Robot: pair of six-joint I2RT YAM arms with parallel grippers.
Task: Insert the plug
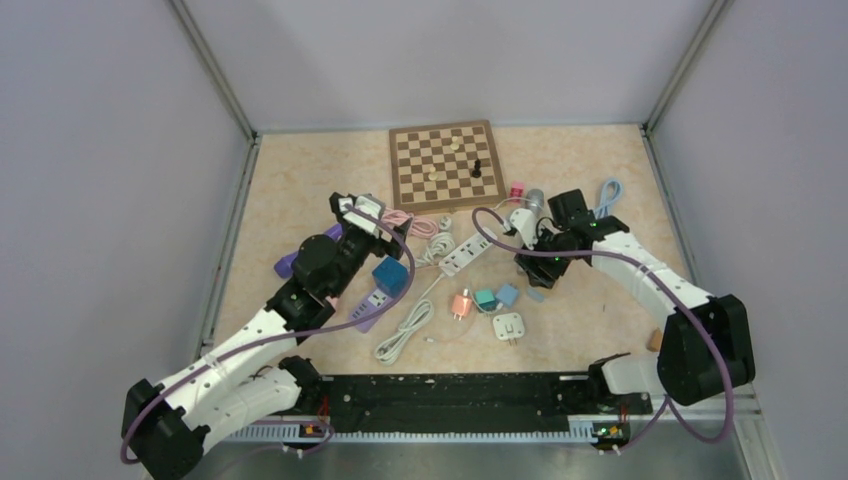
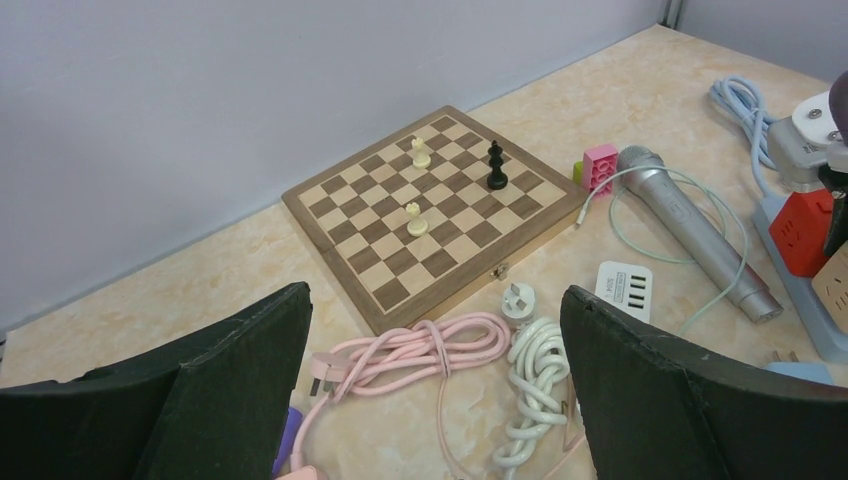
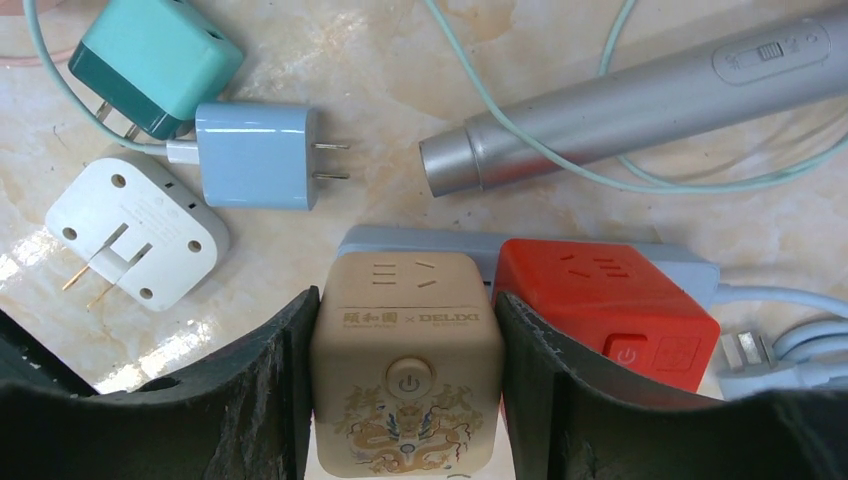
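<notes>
The right gripper [image 3: 405, 303] was pinching the beige cube plug [image 3: 405, 385], one dark finger pressed against each of its side faces, its power button and printed top facing the wrist camera. The cube stood against the grey power strip [image 3: 420, 243], just beside a red cube adapter [image 3: 605, 305] seated on that same strip; whether the beige cube's pins were in a socket could not be told. Beyond the strip lay a silver microphone [image 3: 640, 105] with a pale green cord lying across it, and to the left on the table [image 3: 380, 70] sat a light blue charger [image 3: 255, 155], a teal adapter [image 3: 160, 60] and a white adapter [image 3: 135, 240] lying pins up. The left gripper [image 2: 435, 295] hung spread wide with nothing between its fingers, well apart from the strip. Ahead of it lay a coiled pink cable [image 2: 420, 350] touching a coiled white cable [image 2: 535, 385], and past them a wooden chessboard [image 2: 380, 260] carrying a few pieces. A pink toy brick [image 2: 600, 165] sat near the board's corner, and a white power strip [image 2: 625, 287] lay beside the microphone.
</notes>
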